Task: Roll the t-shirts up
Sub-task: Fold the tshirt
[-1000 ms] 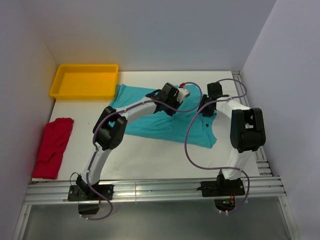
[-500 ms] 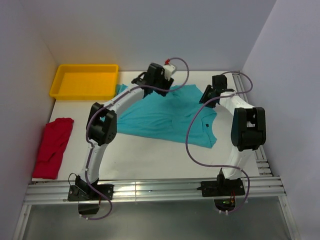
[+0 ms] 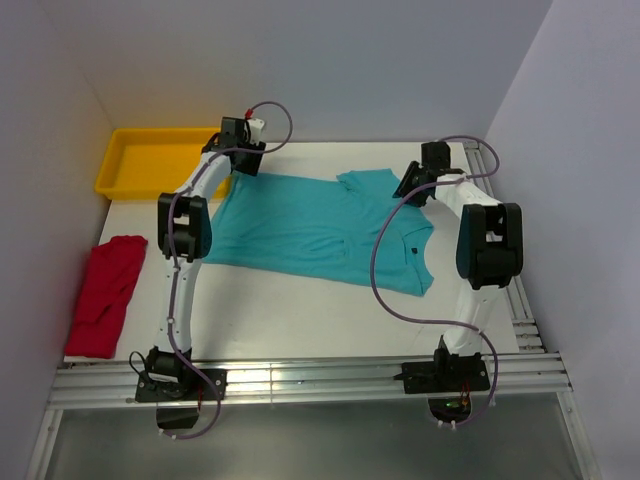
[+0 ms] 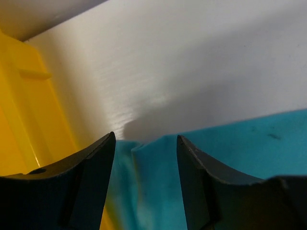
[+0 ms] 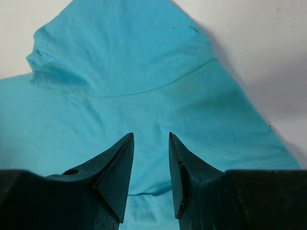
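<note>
Teal t-shirt (image 3: 310, 225) lies spread mid-frame in the top view, red t-shirt (image 3: 105, 295) at the left edge, while the wrist views show the claws: left gripper (image 4: 144, 139) moderately parted over teal cloth beside the yellow tray (image 4: 24, 120), right gripper (image 5: 151, 139) narrowly parted over teal cloth.

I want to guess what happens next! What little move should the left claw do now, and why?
Probably close the left gripper: its open jaws straddle a puckered corner of the teal t-shirt beside the yellow tray, so a pinch would likely catch cloth.
</note>
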Robot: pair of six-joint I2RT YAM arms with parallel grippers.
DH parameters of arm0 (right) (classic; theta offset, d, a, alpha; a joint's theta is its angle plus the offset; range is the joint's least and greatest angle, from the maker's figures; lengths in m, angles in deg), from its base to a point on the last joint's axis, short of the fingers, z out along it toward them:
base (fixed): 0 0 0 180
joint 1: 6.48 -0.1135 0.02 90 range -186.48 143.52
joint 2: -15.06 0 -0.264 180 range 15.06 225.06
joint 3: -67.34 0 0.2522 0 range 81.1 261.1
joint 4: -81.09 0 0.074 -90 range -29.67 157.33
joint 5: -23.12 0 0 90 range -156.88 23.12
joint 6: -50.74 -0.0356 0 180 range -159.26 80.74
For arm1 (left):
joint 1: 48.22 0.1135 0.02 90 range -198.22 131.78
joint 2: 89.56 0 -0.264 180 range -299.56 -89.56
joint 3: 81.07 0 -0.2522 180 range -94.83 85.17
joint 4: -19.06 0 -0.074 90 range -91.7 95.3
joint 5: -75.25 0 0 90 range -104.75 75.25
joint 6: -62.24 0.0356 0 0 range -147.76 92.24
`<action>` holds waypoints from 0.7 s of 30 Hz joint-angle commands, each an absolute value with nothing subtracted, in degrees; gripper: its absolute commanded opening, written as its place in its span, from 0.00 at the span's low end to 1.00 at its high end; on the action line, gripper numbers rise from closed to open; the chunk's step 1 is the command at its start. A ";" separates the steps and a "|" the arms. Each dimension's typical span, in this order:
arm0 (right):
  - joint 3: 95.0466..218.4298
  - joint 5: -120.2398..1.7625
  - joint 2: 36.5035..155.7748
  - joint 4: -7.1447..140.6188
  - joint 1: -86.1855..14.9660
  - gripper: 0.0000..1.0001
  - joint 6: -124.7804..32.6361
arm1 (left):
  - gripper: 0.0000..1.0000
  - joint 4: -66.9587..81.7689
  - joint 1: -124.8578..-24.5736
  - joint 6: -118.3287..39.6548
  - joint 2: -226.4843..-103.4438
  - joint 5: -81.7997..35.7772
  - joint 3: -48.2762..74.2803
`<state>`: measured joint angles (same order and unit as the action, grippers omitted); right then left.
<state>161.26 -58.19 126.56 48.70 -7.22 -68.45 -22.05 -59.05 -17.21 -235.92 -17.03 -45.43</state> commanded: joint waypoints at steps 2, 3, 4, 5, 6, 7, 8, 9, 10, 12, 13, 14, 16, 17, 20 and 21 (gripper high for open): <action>162.76 -57.83 126.68 49.76 -6.92 0.43 -68.70 | 0.61 -22.30 -58.07 -15.71 -237.74 -15.02 -52.11; 162.75 -58.35 126.68 49.67 -6.92 0.42 -68.53 | 0.61 -21.95 -57.80 -15.63 -237.92 -15.01 -51.68; 162.41 -58.53 126.77 49.84 -6.92 0.42 -68.35 | 0.61 -21.60 -57.54 -15.54 -237.83 -12.93 -51.24; 162.23 -58.79 126.77 49.93 -6.92 0.43 -68.26 | 0.61 -20.98 -57.27 -15.54 -237.83 -11.95 -50.63; 162.05 -58.97 127.03 50.02 -6.92 0.43 -68.17 | 0.61 -20.37 -57.09 -15.54 -237.66 -11.33 -49.84; 161.88 -58.97 127.12 50.02 -6.92 0.43 -68.09 | 0.61 -20.36 -56.92 -15.54 -237.74 -10.63 -49.65; 161.70 -58.97 127.29 50.19 -6.92 0.43 -68.09 | 0.61 -20.28 -56.57 -15.37 -238.00 -9.92 -49.65; 161.53 -58.88 127.38 50.45 -5.36 0.42 -68.26 | 0.61 -19.93 -56.39 -14.41 -238.18 -8.44 -49.57; 160.91 -58.97 127.38 50.72 -5.34 0.42 -68.35 | 0.61 -19.75 -56.39 -13.70 -238.27 -6.68 -49.48; 160.38 -59.14 127.38 51.34 -5.17 0.43 -68.52 | 0.61 -18.96 -56.48 -11.42 -238.09 -5.44 -47.99; 160.47 -59.58 127.56 51.08 -4.99 0.43 -68.87 | 0.61 -18.61 -56.56 -10.89 -238.01 -5.00 -47.46; 160.64 -61.41 127.73 50.12 -4.90 0.42 -68.96 | 0.60 -18.52 -56.83 -10.45 -237.83 -5.08 -46.24; 159.08 -63.01 126.60 50.28 -4.90 0.42 -68.97 | 0.60 -16.77 -57.09 -10.18 -236.17 -5.52 -44.30; 157.93 -63.80 125.55 51.93 -4.81 0.43 -68.96 | 0.60 -15.80 -57.18 -10.44 -235.20 -6.91 -42.99; 155.81 -66.08 122.29 51.52 -4.73 0.46 -68.61 | 0.62 -15.00 -57.53 -10.97 -232.91 -8.33 -40.60; 155.72 -66.78 121.68 51.16 -4.55 0.46 -68.53 | 0.63 -15.61 -57.62 -11.14 -233.60 -7.64 -42.51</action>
